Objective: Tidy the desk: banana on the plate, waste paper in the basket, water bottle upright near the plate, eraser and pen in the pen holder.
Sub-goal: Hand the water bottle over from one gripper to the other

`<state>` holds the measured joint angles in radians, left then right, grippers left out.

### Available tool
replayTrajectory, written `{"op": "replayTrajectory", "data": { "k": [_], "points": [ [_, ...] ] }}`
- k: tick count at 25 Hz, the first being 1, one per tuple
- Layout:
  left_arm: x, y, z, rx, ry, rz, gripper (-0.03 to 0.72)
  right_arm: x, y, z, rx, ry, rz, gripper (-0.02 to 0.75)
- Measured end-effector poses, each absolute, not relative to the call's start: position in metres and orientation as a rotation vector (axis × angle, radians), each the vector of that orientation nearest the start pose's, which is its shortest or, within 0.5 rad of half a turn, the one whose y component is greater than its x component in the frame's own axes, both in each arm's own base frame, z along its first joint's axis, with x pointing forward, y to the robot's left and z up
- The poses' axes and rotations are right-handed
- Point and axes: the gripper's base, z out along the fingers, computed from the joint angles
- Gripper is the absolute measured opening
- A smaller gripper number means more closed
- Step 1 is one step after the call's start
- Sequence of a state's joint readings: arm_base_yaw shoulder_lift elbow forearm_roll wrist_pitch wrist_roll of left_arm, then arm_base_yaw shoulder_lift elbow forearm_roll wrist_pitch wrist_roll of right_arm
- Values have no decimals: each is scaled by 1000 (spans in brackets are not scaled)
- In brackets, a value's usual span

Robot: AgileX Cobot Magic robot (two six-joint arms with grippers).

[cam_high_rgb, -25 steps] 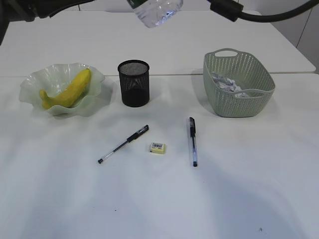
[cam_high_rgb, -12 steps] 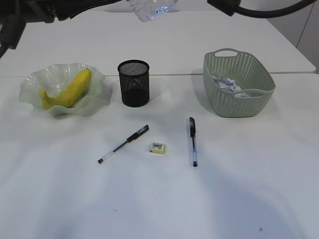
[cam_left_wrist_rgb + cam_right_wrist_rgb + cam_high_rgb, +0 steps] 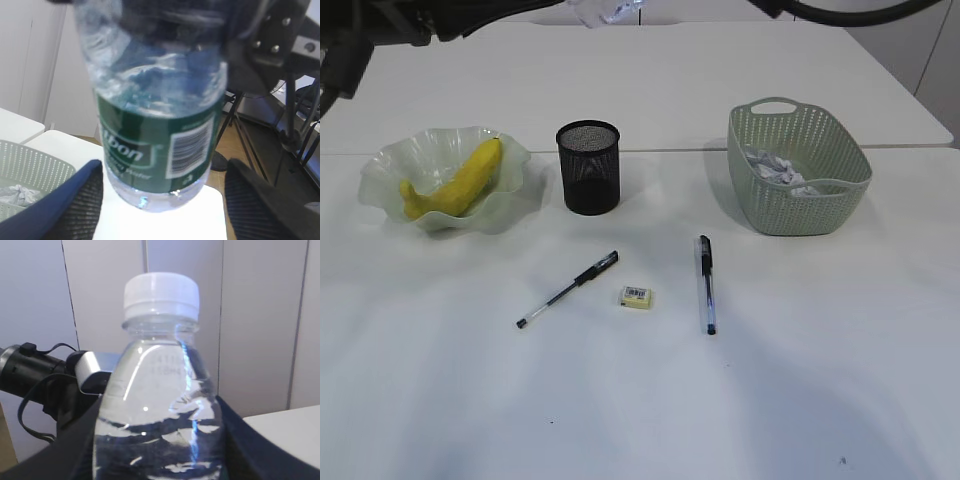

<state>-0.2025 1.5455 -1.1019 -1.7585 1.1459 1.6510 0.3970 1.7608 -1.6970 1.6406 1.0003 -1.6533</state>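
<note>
I see my left hand [image 3: 162,200] spread wide, fingers clear of the water bottle [image 3: 157,135] between them: clear plastic, green label, barcode. My right hand [image 3: 157,450] clasps the bottle's body, white cap [image 3: 161,294] above it, high over the counter [image 3: 640,400].

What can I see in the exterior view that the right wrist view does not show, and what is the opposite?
Only the exterior view shows the desk items: banana on the plate, pen holder, basket with waste paper, two pens and eraser lying on the table.

Only the right wrist view shows the water bottle close up, with its white cap, standing between the right claw's fingers.

Both share the water bottle: in the exterior view only a small part shows at the top edge.
</note>
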Motion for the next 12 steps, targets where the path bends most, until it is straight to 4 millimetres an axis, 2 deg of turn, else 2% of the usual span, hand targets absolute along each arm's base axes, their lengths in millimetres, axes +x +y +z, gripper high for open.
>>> {"op": "replayTrajectory", "data": {
  "k": [2,9,12],
  "points": [
    [292,-143,342,810,1498,-1256,536,330,221,429,-1050,1180,1078,379],
    [298,-144,366,828,1433,-1221,536,330,221,433,-983,1183,1141,379],
    [298,-144,367,826,1433,-1223,536,331,221,434,-965,1200,1162,379]
  ]
}}
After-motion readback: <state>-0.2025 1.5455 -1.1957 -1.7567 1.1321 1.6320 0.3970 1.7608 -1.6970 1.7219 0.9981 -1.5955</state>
